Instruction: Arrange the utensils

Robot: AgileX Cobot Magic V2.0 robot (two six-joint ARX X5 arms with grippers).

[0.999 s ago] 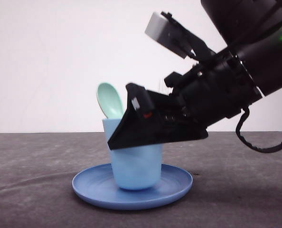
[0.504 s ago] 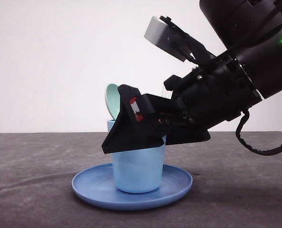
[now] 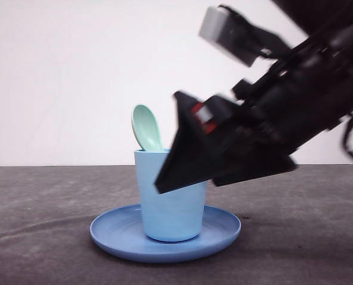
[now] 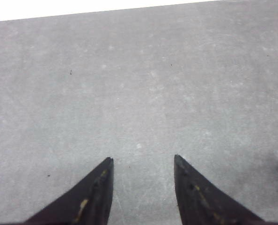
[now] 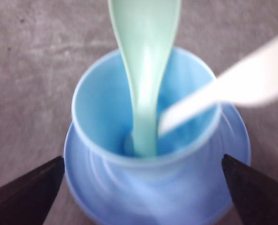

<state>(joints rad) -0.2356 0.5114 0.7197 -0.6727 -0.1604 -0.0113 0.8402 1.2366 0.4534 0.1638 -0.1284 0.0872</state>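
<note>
A mint-green spoon (image 3: pixel 145 127) (image 5: pixel 145 70) stands bowl-up in the light blue cup (image 3: pixel 164 202) (image 5: pixel 97 108), which sits on the round blue plate (image 3: pixel 123 234) (image 5: pixel 83 183). A white fork (image 5: pixel 232 84) leans in the cup beside the spoon. My right gripper (image 3: pixel 164 181) (image 5: pixel 143 164) hangs open just above and in front of the cup, its fingers wide on either side and holding nothing. My left gripper (image 4: pixel 142 160) is open over bare grey tabletop.
The grey table (image 3: pixel 40 208) stretches to both sides of the plate. A white wall (image 3: pixel 63 77) stands behind. The right arm's black body (image 3: pixel 295 113) fills the upper right above the cup.
The right gripper has pulled back to the right, away from the cup, blurred by motion. The spoon has settled more upright in the cup.
</note>
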